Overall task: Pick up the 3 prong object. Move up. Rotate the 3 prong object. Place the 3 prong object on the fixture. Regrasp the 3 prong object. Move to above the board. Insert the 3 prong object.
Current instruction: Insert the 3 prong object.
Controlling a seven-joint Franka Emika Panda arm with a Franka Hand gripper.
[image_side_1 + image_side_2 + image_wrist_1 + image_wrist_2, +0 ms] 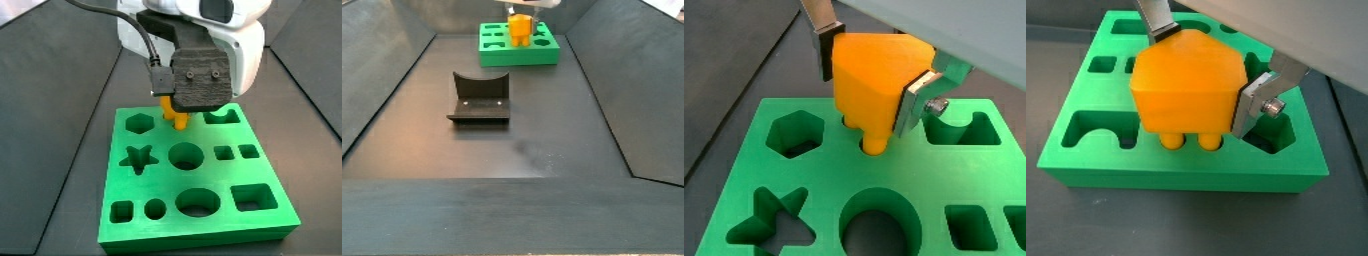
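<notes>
My gripper (870,90) is shut on the 3 prong object (871,82), an orange-yellow block held upright with its prongs pointing down. The prongs (1189,141) reach the top face of the green board (831,170), near its edge beside the hexagon hole (795,132). Both silver fingers (1256,100) press the block's sides in both wrist views. In a side view the gripper (178,112) hides most of the block (175,117) over the board (187,190). In a side view the dark fixture (478,97) stands apart, nearer the camera than the board (521,48).
The board has star (771,222), oval (875,228), square (969,226) and arch (962,128) cut-outs around the held block. Dark sloping walls (396,90) enclose the floor on both sides.
</notes>
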